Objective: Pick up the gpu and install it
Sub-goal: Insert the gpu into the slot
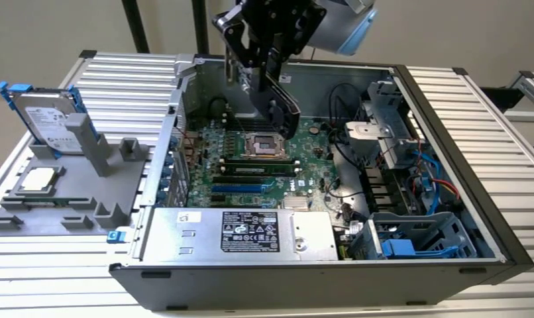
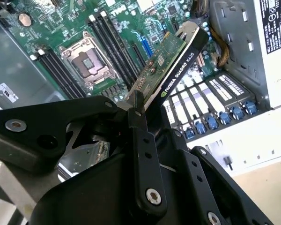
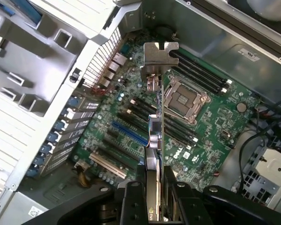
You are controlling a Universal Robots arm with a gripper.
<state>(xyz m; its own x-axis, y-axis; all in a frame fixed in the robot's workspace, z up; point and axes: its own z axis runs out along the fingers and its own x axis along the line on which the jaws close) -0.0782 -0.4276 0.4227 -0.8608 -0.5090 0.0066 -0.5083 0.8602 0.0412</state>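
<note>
The fingers (image 3: 132, 199) are clamped on the two faces of the gpu (image 3: 157, 136). The card runs straight out beyond the fingertips and ends in its silver bracket (image 3: 160, 58). In the second wrist view the green board face and the black shroud edge of the card show past one finger (image 2: 141, 140).

In the exterior view the card hangs below the fingers inside the open computer case (image 1: 479, 218), held clear of the case walls. Its lower edge is above the motherboard (image 1: 316, 165), over the processor socket (image 1: 269, 142) and apart from it.

Under the card the board carries only low parts. The blue expansion slot (image 3: 129, 133) lies to one side of the fingers and the memory sticks (image 3: 201, 75) to the other. The perforated rear wall (image 3: 105, 61) stands near the bracket end. Loose black cables (image 1: 342, 112) and the power supply (image 1: 249, 232) sit well apart from the fingers. The case rests on a slatted metal counter (image 1: 55, 281).
</note>
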